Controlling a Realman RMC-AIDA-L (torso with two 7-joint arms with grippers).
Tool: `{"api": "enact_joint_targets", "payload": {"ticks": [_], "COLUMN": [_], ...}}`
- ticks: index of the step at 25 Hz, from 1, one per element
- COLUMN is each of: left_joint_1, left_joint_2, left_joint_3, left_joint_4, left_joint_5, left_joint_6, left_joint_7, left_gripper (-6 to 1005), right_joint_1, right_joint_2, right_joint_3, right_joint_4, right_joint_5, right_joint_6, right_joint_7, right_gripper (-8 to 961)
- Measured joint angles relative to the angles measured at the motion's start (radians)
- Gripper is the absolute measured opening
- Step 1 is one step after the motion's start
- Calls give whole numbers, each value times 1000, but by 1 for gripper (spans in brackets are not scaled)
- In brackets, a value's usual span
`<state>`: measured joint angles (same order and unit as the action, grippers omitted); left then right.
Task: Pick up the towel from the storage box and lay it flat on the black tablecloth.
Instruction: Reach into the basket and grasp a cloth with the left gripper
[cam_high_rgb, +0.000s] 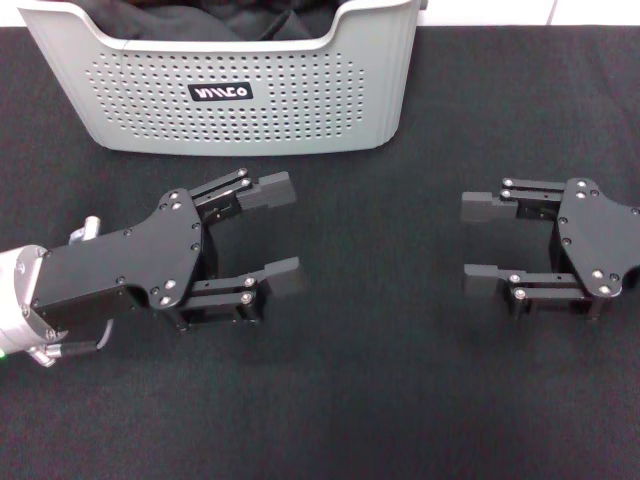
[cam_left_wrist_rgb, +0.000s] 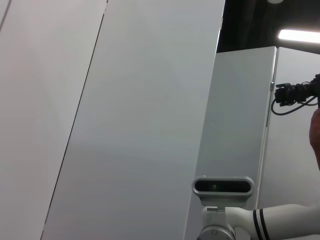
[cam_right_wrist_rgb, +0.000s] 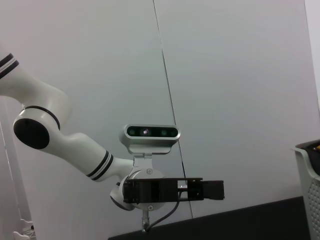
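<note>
black tablecloth (cam_high_rgb: 380, 400) under both open grippers, left (cam_high_rgb: 283, 232) and right (cam_high_rgb: 482, 240).

The storage box (cam_high_rgb: 230, 100) is light grey with rows of small dots on its side and a little black label with white letters. The black tablecloth (cam_high_rgb: 380, 400) is plain black. Both end effectors are black: left (cam_high_rgb: 283, 232), right (cam_high_rgb: 482, 240).

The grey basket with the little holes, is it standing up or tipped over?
Standing up. The light grey perforated plastic basket sits upright on the black tablecloth, open top upward, logo label level, dark fabric showing inside.
</note>
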<state>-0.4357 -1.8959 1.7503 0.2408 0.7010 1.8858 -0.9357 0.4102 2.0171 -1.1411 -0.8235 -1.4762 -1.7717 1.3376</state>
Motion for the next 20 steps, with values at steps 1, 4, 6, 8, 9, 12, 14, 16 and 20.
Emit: {"api": "enact_joint_targets", "payload": {"ticks": [1,4,6,8,9,12,14,16,20], "left_joint_1": [0,0,0,0,0,0,-1,-1,4], "left_joint_2": [0,0,0,0,0,0,0,0,-1], "left_joint_3": [0,0,0,0,0,0,0,0,-16], "left_joint_4": [0,0,0,0,0,0,0,0,0], "left_joint_5": [0,0,0,0,0,0,0,-2,-5], "left_joint_6": [0,-1,-1,-1,-1,-6,-11,-21,-76], "left_joint_7": [0,0,0,0,0,1,1,1,1], "left_gripper": [880,880,880,880,880,880,880,880,880], "right_joint_1": [0,-1,0,0,0,-1,-1,-1,-3], "right_joint_2": [0,0,0,0,0,0,-1,-1,-1], "right_joint_3": [0,0,0,0,0,0,0,0,24], "right_joint_4": [-1,-1,-1,-1,-1,-1,1,3,7], "right_joint_5": [0,1,1,1,1,1,1,1,1], "right_joint_6": [0,0,1,1,1,2,3,4,3], "right_joint_7": [0,0,0,0,0,0,0,-1,-10], "right_gripper": [694,692,692,691,690,689,688,688,686]}}
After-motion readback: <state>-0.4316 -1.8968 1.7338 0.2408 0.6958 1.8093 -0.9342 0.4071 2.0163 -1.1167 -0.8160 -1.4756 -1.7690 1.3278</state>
